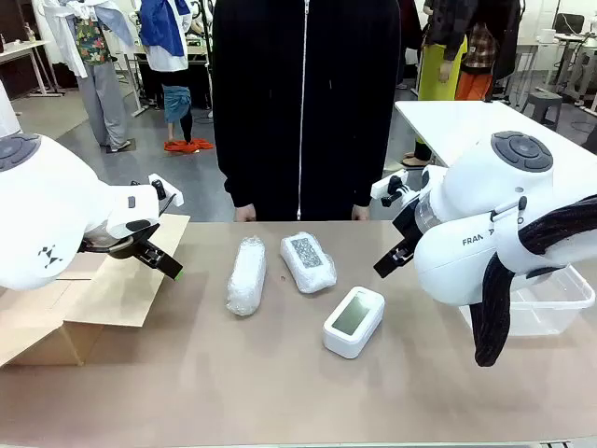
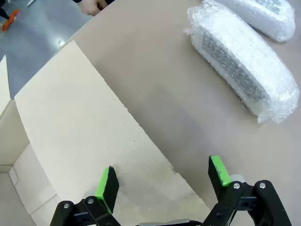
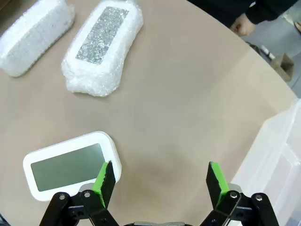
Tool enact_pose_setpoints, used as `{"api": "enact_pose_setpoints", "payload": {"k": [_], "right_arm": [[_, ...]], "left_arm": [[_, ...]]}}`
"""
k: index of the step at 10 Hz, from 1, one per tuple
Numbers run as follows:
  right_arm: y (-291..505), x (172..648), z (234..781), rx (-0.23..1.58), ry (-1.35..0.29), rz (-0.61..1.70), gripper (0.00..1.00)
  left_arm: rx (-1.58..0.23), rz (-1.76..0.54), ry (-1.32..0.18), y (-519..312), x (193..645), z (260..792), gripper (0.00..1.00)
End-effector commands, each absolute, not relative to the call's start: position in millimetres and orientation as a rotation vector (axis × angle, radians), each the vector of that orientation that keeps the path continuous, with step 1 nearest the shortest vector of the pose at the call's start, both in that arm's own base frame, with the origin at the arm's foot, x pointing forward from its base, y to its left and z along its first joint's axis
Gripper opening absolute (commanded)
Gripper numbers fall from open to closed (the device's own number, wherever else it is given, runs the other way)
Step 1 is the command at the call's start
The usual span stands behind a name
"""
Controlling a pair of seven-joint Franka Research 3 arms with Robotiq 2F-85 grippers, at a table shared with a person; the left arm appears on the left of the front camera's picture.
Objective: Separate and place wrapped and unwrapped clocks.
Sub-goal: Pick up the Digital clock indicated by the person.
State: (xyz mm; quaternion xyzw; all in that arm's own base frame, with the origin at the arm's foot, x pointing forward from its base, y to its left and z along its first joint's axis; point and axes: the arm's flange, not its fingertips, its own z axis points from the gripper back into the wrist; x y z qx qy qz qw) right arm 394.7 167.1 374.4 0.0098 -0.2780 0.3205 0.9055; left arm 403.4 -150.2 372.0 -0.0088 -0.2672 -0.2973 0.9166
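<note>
Two bubble-wrapped clocks lie mid-table: a long one (image 1: 246, 275) (image 2: 244, 61) (image 3: 33, 35) and, to its right, a broader one (image 1: 308, 261) (image 2: 263, 14) (image 3: 101, 44) with a dark face showing through the wrap. The bare white clock (image 1: 354, 321) (image 3: 66, 167), screen up, lies nearer me on the right. My left gripper (image 1: 159, 259) (image 2: 163, 176) hangs open over the cardboard flap, left of the long bundle. My right gripper (image 1: 390, 261) (image 3: 160, 181) is open above bare table, just right of the unwrapped clock. Neither holds anything.
A brown cardboard box (image 1: 93, 299) (image 2: 84, 141) with open flaps sits at the left. A clear plastic tub (image 1: 550, 299) (image 3: 277, 160) stands at the right. A person in black stands at the far edge, hands (image 1: 244, 214) (image 3: 242, 26) hanging just behind it.
</note>
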Motion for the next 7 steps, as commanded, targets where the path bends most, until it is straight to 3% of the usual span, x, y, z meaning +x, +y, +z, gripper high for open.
{"api": "enact_pose_setpoints", "payload": {"k": [1,7], "right_arm": [[167.1,394.7,374.4,0.020,-0.574,0.662,1.00],[167.1,394.7,374.4,0.020,-0.574,0.662,1.00]], "left_arm": [[-0.018,-0.612,-0.550,-150.3,403.4,372.0,1.00],[-0.018,-0.612,-0.550,-150.3,403.4,372.0,1.00]]}}
